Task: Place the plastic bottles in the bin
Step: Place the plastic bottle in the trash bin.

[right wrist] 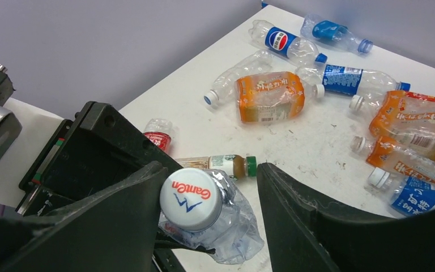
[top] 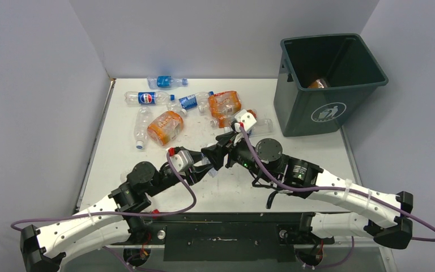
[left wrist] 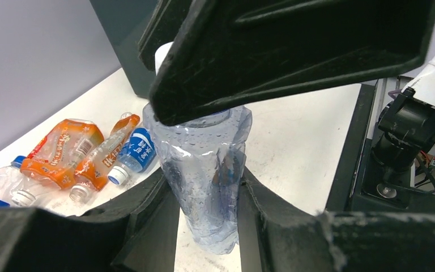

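Progress looks early from top cam: bin (top: 333,85) at far right shows just one orange bottle (top: 319,84) inside. Eight-plus loose bottles (top: 166,127) lie scattered over the table (top: 124,153) mid/back, and left gripper (top: 208,163) & right gripper (top: 221,150) meet mid-table, well short of bin. Left wrist cam: left gripper is clamped on the body of a crumpled clear bottle (left wrist: 204,170), w/ a right-arm finger over its top. Right wrist cam: right gripper straddles the same bottle by its white cap (right wrist: 191,198), can't tell if it's pinching yet. Prob. a handover, so this one + the rest are left to bin.
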